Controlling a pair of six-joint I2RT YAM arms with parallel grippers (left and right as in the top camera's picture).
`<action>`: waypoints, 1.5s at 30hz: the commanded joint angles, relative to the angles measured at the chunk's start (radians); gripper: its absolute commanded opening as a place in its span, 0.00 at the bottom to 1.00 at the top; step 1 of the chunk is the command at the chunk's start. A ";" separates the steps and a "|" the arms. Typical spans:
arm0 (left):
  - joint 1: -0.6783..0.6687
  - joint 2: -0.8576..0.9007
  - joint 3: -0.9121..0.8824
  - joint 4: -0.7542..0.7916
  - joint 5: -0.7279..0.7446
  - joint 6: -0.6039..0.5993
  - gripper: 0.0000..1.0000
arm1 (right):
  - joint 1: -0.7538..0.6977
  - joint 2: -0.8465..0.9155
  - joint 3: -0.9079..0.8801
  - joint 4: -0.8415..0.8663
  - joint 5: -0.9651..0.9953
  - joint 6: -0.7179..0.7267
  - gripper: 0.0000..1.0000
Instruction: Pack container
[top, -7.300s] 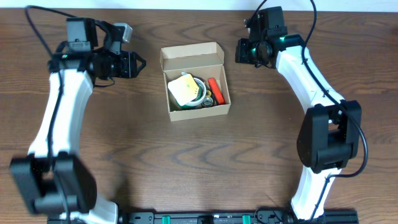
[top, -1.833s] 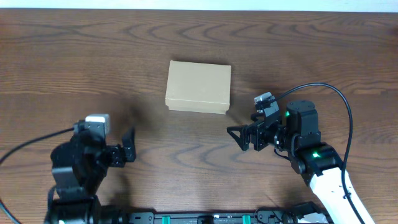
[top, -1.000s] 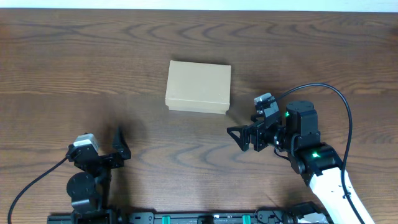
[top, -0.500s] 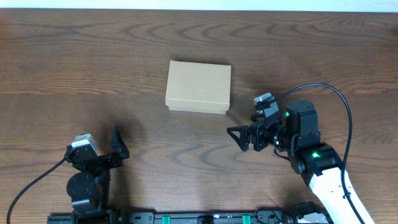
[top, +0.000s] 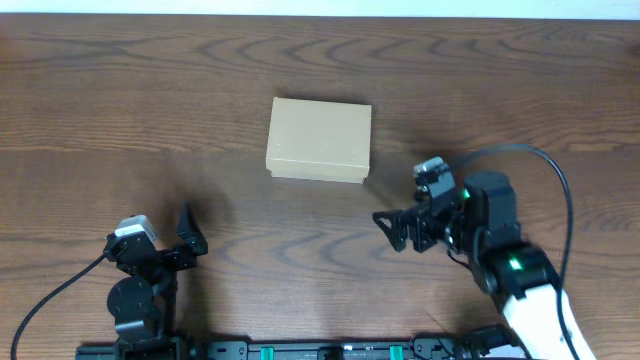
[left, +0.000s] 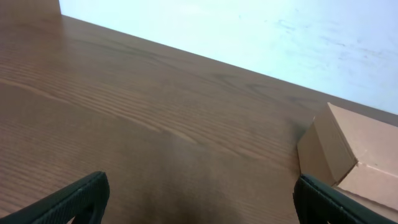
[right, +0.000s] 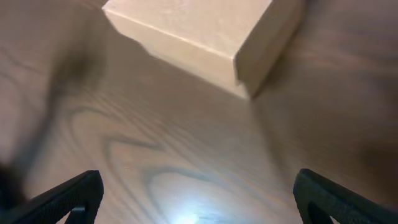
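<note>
The container (top: 319, 139), a plain tan cardboard box, lies in the middle of the table with its lid down flat. What it holds is hidden. My left gripper (top: 192, 232) is drawn back to the front left, far from the box, open and empty. In the left wrist view the box (left: 348, 155) shows at the right edge, beyond the wide-apart jaws of the gripper (left: 202, 202). My right gripper (top: 390, 230) hovers front right of the box, open and empty, pointing left. The right wrist view has the box (right: 199, 34) well ahead of the gripper (right: 196, 199).
The dark wood table (top: 150, 110) carries only the box. A black rail (top: 320, 350) runs along the front edge between the arm bases. The right arm's cable (top: 545, 165) loops above its wrist.
The box, open and filled seven seconds ago, now has its lid shut. The left arm retreated to the front edge and stopped. The right arm has just slid slightly right and toward the front.
</note>
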 joint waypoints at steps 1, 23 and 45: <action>0.003 -0.007 -0.030 -0.004 -0.019 -0.011 0.95 | 0.043 -0.159 -0.055 -0.004 0.120 -0.187 0.99; 0.003 -0.007 -0.030 -0.004 -0.019 -0.011 0.95 | 0.207 -0.889 -0.476 0.063 0.204 -0.164 0.99; 0.003 -0.007 -0.030 -0.004 -0.019 -0.011 0.95 | 0.235 -0.888 -0.476 0.063 0.201 -0.164 0.99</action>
